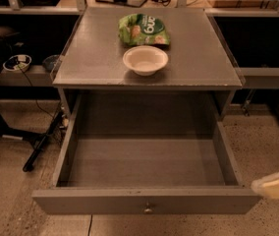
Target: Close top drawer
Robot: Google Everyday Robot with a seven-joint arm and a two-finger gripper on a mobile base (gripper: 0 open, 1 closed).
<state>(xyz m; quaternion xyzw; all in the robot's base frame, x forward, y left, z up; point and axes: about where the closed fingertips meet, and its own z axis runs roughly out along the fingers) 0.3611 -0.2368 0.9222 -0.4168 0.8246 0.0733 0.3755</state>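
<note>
The top drawer is a wide grey wooden box pulled far out of the grey cabinet. Its inside is empty. A small round metal knob sits at the centre of its long flat front. My gripper shows as a pale cream shape at the right edge of the view, just beside the right end of the drawer front, near the corner. Most of it is out of view.
A white bowl and a green snack bag lie on the cabinet top. A black stand leg and cables are on the speckled floor at left. A grey ledge runs off to the right.
</note>
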